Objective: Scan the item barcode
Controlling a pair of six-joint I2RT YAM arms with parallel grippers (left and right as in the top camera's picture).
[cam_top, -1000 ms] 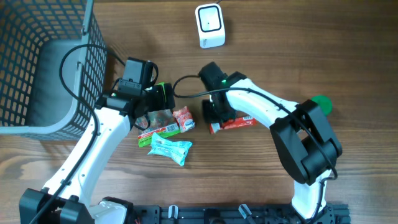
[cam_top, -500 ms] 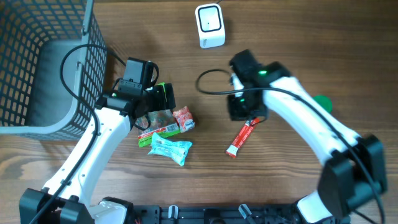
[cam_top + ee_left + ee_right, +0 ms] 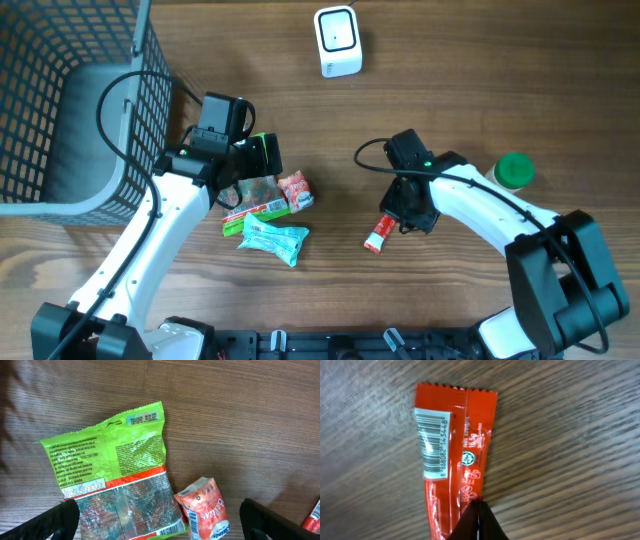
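- Basket (image 3: 60, 120): wire mesh, far left of the table (image 3: 500, 60); it plays no part in this step.
- Left gripper (image 3: 160, 521): jaws spread wide and holding nothing, hovering over a green bag (image 3: 112, 470) with a small red pouch (image 3: 202, 510) just beside it. A blue packet (image 3: 273, 238) lies near them, on the side toward me.
- Scanner (image 3: 337, 40): a white box at the far edge, well apart from everything else.
- Red stick packet (image 3: 452, 455): the item to scan, right of centre, between the snack pile and the right arm's base. I cannot tell whether it rests on the wood or hangs just above it.
- Barcode (image 3: 432, 442): a white label near the free end, facing up towards the wrist camera.
- Right gripper (image 3: 477, 521): fingers pressed together, pinching the packet at the end opposite the label.
- Handling, as I judge it: the packet is light, thin and limp, and its glossy film is likely slippery, so it may swing or twist. The grip belongs on the crimped end, clear of the label.
- Green cap (image 3: 515, 170): an idle object at the far right.
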